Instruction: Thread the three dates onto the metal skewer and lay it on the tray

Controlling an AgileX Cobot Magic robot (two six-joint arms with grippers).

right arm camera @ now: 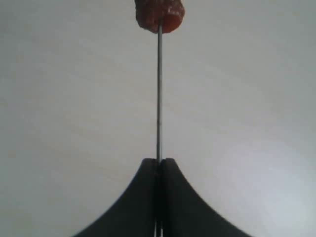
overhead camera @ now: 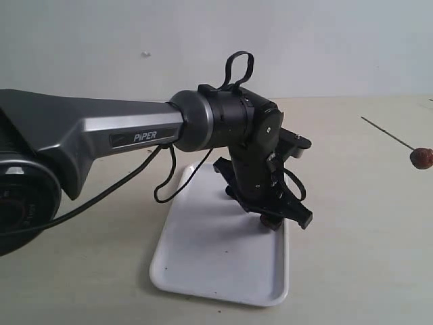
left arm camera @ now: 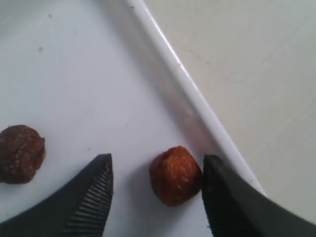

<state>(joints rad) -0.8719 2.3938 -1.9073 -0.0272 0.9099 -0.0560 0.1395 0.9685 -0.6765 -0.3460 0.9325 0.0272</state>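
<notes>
On the white tray (left arm camera: 148, 29) an orange-brown date (left arm camera: 175, 175) lies between the fingertips of my open left gripper (left arm camera: 157, 170); one finger touches it, the other stands apart. A darker date (left arm camera: 19, 153) rests on the tray off to one side. In the exterior view the left gripper (overhead camera: 281, 215) is low over the tray (overhead camera: 210, 264), near its right rim. My right gripper (right arm camera: 158, 162) is shut on the thin metal skewer (right arm camera: 159, 89), which carries a third date (right arm camera: 160, 15). The skewer (overhead camera: 387, 132) and that date (overhead camera: 421, 158) show at the exterior view's right edge.
The beige tabletop (overhead camera: 352, 237) surrounds the tray. The left arm's grey body (overhead camera: 88, 135) and black cable (overhead camera: 162, 186) cross the left half of the exterior view. The tray rim (left arm camera: 197, 98) runs close beside the date under the left gripper.
</notes>
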